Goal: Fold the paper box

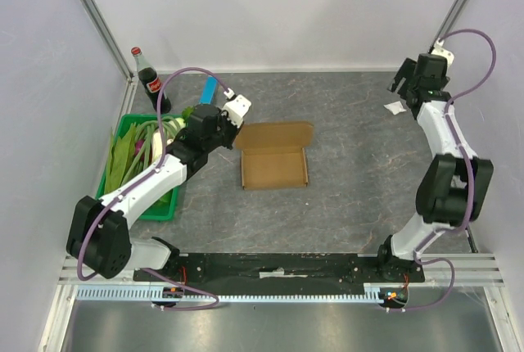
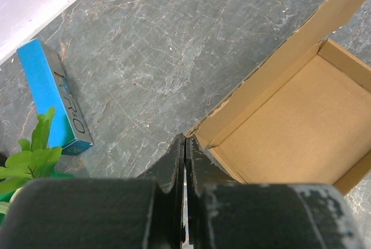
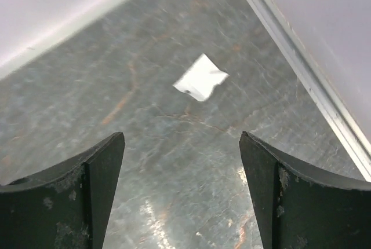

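The paper box [image 1: 274, 156] lies in the middle of the table, a brown cardboard tray with its side walls up and its lid flap standing up, open, at the back. In the left wrist view the paper box [image 2: 290, 127] shows its open inside and the long flap. My left gripper [image 1: 232, 131] is at the box's back left corner. Its jaws are shut, with its tips [image 2: 185, 140] pinching the corner of the raised lid flap. My right gripper [image 1: 399, 84] is open and empty at the far right back, well away from the box, and it also shows in the right wrist view [image 3: 182, 145].
A slim blue bar [image 1: 210, 88] lies behind the left gripper and also shows in the left wrist view [image 2: 52, 95]. A green basket [image 1: 155, 209] of leafy greens sits on the left, with a cola bottle [image 1: 150, 80] behind it. A white paper scrap [image 3: 201, 77] lies below the right gripper.
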